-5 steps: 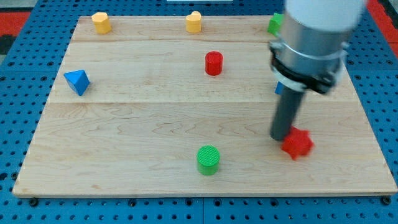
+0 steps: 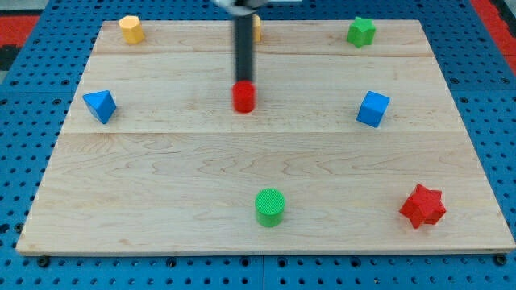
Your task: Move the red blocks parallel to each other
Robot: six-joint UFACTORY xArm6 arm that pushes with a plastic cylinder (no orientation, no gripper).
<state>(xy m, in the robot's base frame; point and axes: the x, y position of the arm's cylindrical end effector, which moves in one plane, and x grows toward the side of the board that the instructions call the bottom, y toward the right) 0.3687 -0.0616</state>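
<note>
A red cylinder (image 2: 244, 97) stands a little above the board's middle. My tip (image 2: 243, 80) touches its upper edge, with the dark rod rising straight toward the view's top. A red star block (image 2: 422, 206) lies near the board's bottom right corner, far from my tip.
A green cylinder (image 2: 270, 207) stands at the bottom middle. A blue cube (image 2: 372, 109) is at the right, a blue triangular block (image 2: 100, 105) at the left. A yellow block (image 2: 131, 29) and a green star (image 2: 361, 31) sit along the top; another yellow block (image 2: 257, 29) is partly hidden behind the rod.
My rod left the red star and moved to the upper middle. The red star now lies farther right and lower. The red cylinder has shifted left and down.
</note>
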